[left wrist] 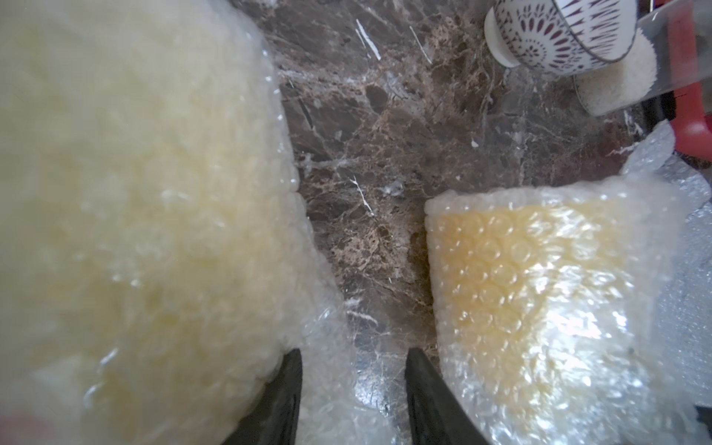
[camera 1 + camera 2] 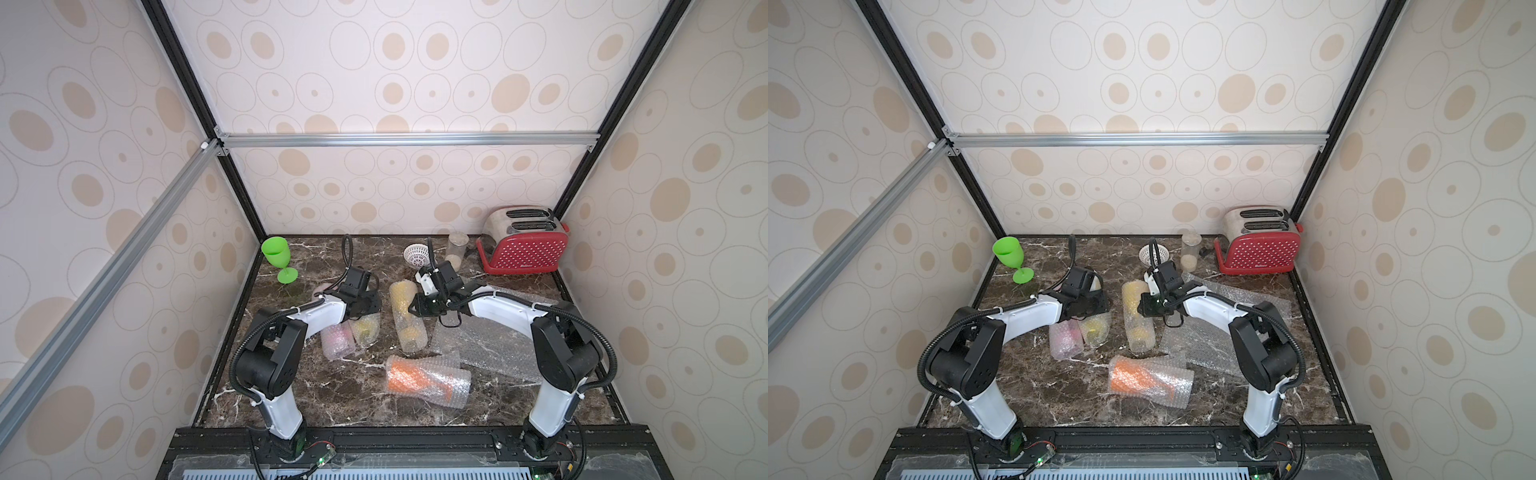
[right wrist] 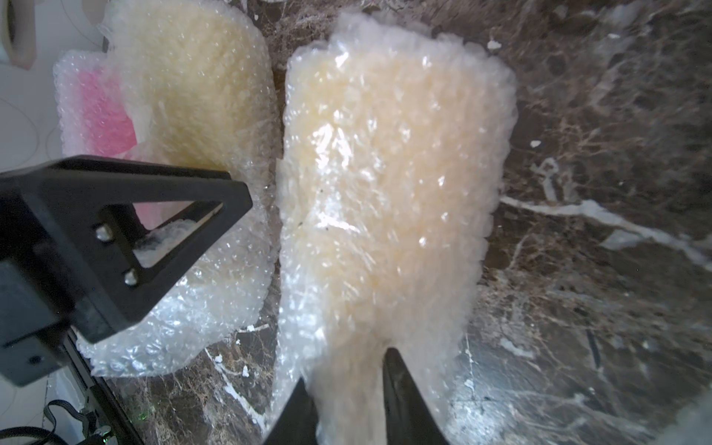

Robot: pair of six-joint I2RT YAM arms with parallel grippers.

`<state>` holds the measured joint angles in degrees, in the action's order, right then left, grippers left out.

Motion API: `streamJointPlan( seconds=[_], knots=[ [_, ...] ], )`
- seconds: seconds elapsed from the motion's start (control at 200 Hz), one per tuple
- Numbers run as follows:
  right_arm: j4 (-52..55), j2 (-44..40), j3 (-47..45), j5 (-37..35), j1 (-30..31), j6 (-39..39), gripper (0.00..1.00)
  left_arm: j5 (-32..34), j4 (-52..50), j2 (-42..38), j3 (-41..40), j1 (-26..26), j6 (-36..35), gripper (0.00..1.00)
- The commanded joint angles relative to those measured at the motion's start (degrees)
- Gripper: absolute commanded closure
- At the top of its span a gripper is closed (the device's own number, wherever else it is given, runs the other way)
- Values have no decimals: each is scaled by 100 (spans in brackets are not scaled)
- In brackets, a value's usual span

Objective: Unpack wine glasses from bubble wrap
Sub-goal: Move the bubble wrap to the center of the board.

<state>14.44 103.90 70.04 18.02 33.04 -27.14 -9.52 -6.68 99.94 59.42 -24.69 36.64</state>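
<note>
Top views: green plastic stemmed goblet bare, upright, back-left: done. Four lie wrapped: pink-filled bubble-wrap tube, short yellow-filled tube, long yellow-filled tube, orange-filled tube. Flat crinkled bubble-wrap sheet clutters right side.
Left wrist: left gripper half open, wrap fringe between jaws, unpinched.
Right wrist: right gripper squeezes long yellow-filled tube's end; left gripper crowds alongside.

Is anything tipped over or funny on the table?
No. The patterned white bowl at the back stands upright beside the clear jar. The green goblet stands upright.
</note>
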Motion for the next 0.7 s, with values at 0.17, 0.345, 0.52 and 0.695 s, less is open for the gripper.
streamJointPlan(
  seconds=[0.17,0.345,0.52,0.695],
  knots=[
    [-322,-58,-139,279,-27,-186,78,-901,-211,-345,367,-34,-107,53],
    [-428,-63,-370,267,-162,-302,77,-1562,265,-496,317,-113,220,51],
    [-512,-137,-582,255,-271,-328,76,-1883,822,-445,184,-365,645,47],
    [-521,-198,-691,244,-331,-315,75,-1780,1044,-192,167,-613,827,42]
  ],
)
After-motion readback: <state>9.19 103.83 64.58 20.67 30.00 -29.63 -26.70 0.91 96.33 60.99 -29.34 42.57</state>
